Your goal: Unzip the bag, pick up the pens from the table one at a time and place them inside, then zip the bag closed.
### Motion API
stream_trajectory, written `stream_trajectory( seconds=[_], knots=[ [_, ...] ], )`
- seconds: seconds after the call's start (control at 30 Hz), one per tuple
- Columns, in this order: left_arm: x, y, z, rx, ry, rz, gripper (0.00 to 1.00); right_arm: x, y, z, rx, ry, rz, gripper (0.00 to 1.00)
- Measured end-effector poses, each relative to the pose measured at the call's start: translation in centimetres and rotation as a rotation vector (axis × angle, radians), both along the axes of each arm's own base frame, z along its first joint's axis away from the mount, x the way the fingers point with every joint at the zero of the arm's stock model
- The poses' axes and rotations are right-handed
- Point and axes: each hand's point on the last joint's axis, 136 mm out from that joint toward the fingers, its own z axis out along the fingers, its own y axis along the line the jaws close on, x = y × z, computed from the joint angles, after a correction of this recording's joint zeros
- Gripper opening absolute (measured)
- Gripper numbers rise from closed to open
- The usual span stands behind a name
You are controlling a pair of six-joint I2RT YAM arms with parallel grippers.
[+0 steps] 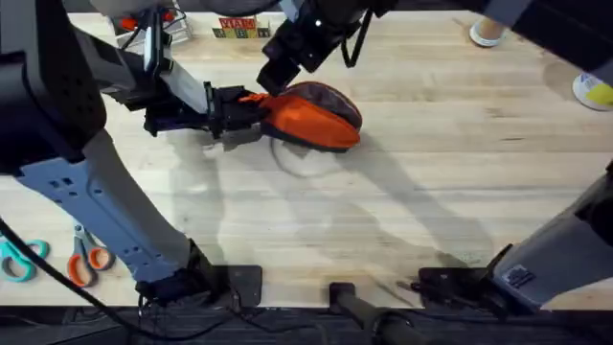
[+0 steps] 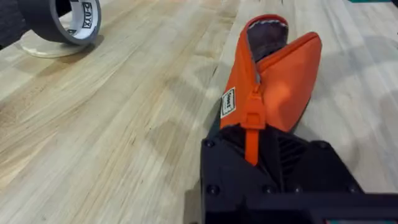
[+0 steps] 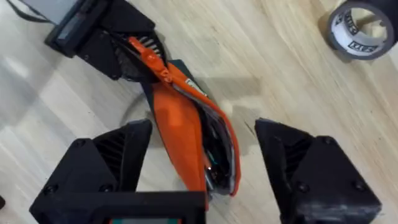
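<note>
Because the bag point(image 1: 311, 115) is soft, light fabric, it will sag; the left gripper point(image 1: 233, 110) pinches its end while the right gripper point(image 3: 202, 171) hovers above it, jaws wide.

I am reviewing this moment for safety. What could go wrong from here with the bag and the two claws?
1. The left claw grips only the zipper end of the bag; a hard pull could likely slip the fabric out.
2. The right claw hovers above the gaping mouth with its jaws wide apart; if it closes off-centre, it may pinch the lining or something inside.
3. The bag lies tilted on the table, so any push may roll it.
</note>
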Motion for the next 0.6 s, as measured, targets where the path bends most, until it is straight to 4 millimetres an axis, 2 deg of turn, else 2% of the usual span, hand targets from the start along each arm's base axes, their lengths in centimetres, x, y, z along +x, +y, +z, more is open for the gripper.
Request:
stream_trajectory(
  seconds=[0.6],
  knots=[
    [0.00, 0.00, 0.00, 0.000, 0.000, 0.000, 0.040, -0.87, 0.98, 0.00, -0.002, -0.002, 0.032, 0.998]
  ],
)
